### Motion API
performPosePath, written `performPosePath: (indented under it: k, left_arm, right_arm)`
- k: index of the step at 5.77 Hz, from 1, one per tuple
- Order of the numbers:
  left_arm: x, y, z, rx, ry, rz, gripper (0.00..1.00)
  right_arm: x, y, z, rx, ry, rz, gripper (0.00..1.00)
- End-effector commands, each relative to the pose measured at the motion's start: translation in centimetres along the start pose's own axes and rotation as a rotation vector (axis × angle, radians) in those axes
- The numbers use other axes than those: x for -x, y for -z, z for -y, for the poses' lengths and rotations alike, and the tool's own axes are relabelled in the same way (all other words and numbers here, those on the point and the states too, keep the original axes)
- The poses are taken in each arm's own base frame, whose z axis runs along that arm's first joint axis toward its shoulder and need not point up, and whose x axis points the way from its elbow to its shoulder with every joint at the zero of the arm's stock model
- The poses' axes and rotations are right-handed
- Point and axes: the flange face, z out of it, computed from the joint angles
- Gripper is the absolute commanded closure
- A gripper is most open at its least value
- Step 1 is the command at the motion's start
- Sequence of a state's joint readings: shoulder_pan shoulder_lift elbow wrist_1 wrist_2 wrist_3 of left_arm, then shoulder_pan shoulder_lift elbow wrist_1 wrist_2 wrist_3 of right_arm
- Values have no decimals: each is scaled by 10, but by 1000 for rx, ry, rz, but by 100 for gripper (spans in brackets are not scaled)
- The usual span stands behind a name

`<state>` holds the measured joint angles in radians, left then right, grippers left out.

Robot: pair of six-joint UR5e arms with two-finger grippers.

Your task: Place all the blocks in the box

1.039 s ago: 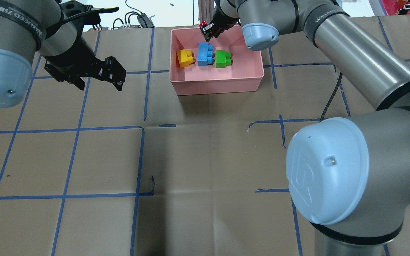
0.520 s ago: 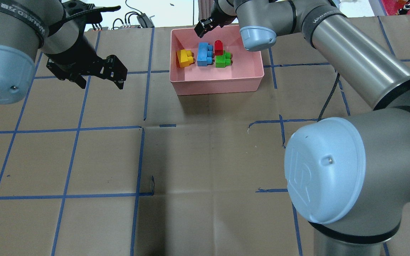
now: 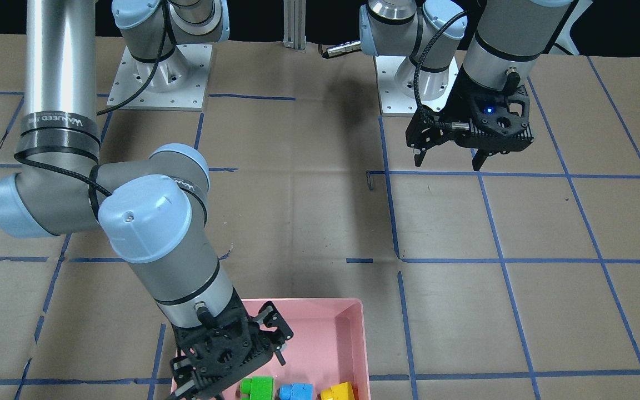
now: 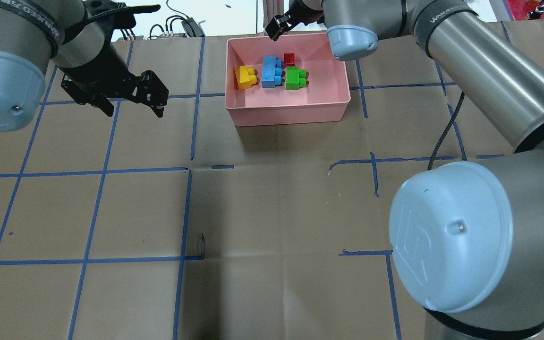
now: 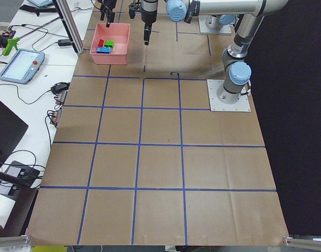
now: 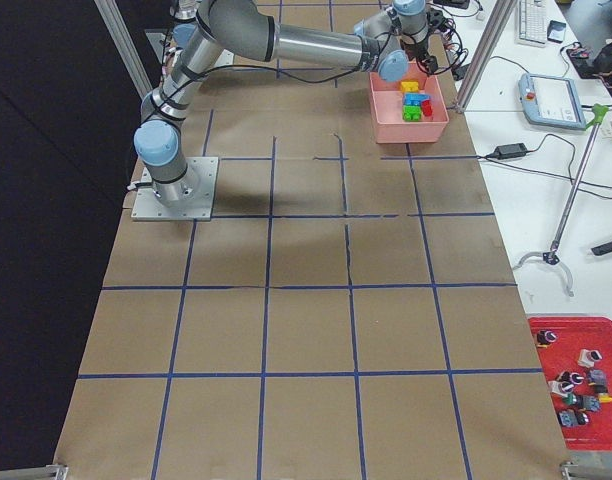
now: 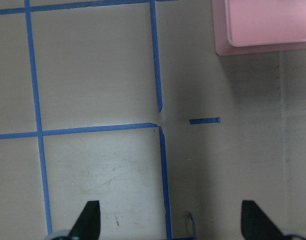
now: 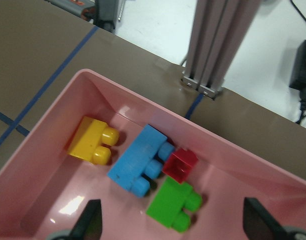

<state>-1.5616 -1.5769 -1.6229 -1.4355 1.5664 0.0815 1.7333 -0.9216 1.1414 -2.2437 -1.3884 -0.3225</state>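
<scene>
Brown table [image 4: 272, 212] with blue tape lines [image 4: 97, 170].
Right gripper [image 8: 174, 222] hangs over far edge of pink box [image 4: 286, 113]. Fingers wide apart, holding nothing.
Left gripper [image 4: 134, 111] hangs over table, well off to side of box. Fingers wide apart too, holding nothing.
Box sits at far side of table.
All four blocks lie inside box.
Blue block [image 4: 270, 72] in middle. Yellow block [image 4: 244, 77] on one side, green block [image 4: 295, 78] on other.
Small red block [image 4: 289, 59] near far wall, touching blue, right by green.
</scene>
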Motion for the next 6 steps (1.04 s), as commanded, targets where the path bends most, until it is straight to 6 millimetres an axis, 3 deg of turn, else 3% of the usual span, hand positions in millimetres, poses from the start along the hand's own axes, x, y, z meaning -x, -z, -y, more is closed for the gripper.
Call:
performPosePath:
  k: [1,3,4,5,6]
  left_arm:
    - [0,-1,0,34,0,-3,0]
    - [0,-2,-2,46,-1,-4,0]
    - [0,-3,-2,48,-1,-3,0]
    - [0,-3,-2,48,-1,-3,0]
    - [0,-4,-2,49,-1,-3,0]
  right_arm:
    - [-15,66,-26,244,-65,-36,0]
    - [10,163,-69,447,-274,-19,0]
    - [26,206,-104,450,-319,-80,0]
    - [31,232,-145,434,-336,-114,0]
    - [37,230,-172,412,-346,-124,0]
